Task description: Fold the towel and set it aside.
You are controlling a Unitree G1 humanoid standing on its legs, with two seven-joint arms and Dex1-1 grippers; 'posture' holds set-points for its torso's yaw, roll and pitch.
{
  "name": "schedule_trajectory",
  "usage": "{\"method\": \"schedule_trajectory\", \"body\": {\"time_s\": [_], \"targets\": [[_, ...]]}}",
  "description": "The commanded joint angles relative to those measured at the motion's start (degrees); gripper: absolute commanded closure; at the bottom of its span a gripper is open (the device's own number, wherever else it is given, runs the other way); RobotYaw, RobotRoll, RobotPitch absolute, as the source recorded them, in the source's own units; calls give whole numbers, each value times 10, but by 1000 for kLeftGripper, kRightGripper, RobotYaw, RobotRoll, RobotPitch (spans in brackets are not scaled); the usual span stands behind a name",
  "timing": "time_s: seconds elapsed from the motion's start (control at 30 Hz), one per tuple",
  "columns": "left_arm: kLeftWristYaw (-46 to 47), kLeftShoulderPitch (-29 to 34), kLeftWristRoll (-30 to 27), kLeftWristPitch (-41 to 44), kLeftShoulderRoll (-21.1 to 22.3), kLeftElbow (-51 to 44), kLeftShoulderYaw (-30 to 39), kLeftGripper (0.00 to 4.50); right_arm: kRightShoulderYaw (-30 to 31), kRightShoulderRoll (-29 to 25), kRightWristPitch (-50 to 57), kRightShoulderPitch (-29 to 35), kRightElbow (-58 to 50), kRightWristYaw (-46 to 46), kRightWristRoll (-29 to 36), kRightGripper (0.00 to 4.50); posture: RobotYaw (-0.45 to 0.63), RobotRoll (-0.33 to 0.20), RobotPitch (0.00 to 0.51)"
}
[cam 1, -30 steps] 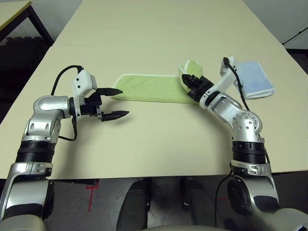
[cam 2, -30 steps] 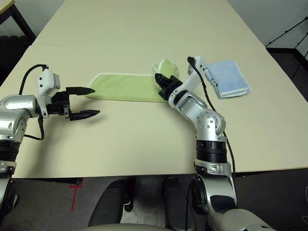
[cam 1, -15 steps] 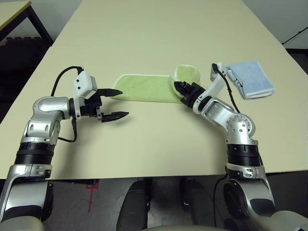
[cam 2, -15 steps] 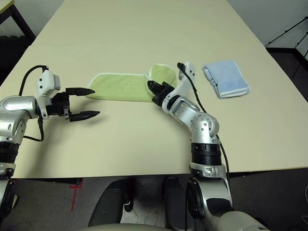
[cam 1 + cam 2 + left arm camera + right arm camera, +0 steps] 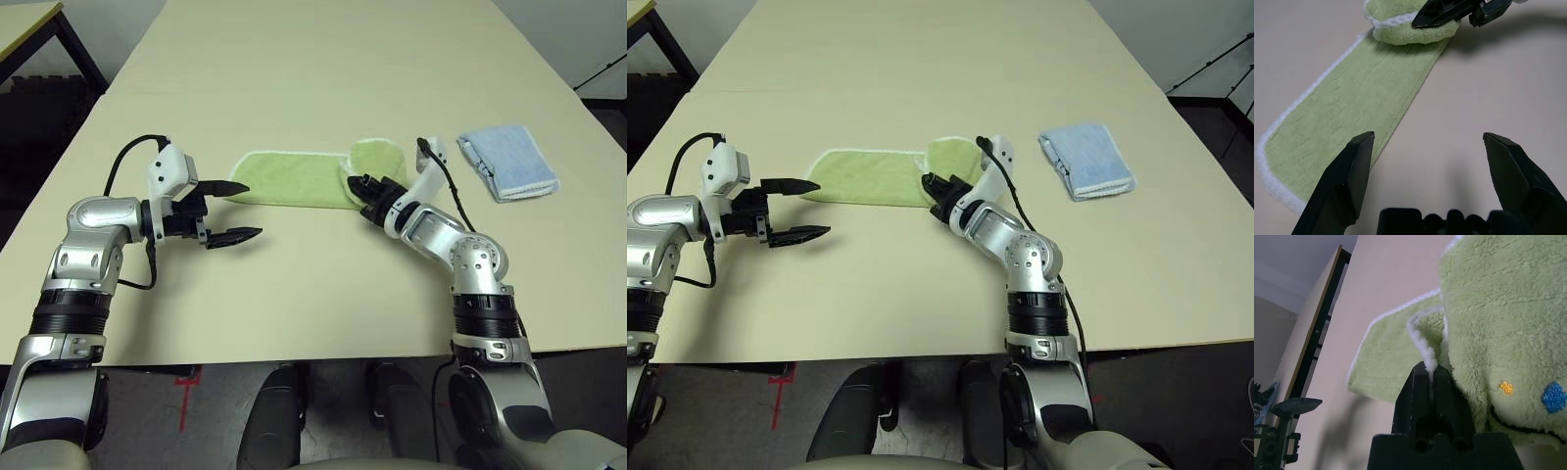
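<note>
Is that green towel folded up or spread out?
Partly folded: one end of the towel doubles back over the strip, pinched in the right tool.

Left forearm extended forward on the left side, left claw (image 5: 257,211) turned inward toward the right side, two black fingers spread wide apart. Right forearm (image 5: 449,235) reaching forward and angled inward, right wrist bent toward the left side. Right claw (image 5: 357,186) closed, black fingers together, well apart from left claw.
</note>
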Motion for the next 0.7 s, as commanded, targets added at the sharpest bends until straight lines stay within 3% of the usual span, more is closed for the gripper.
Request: {"method": "schedule_trajectory", "body": {"time_s": [0.03, 0.4, 0.7], "targets": [[-1, 10, 3, 2, 9, -12, 0, 0, 8, 5, 8, -4, 7, 9, -7, 3907, 132, 0, 160], [1, 6, 6, -3, 5, -6, -3, 0, 2, 4, 35, -3, -20, 18, 3, 16, 125, 0, 159], [1, 0, 9, -8, -1, 3, -6, 0, -24, -18, 35, -34, -60, 29, 25, 16, 121, 0, 151]]}}
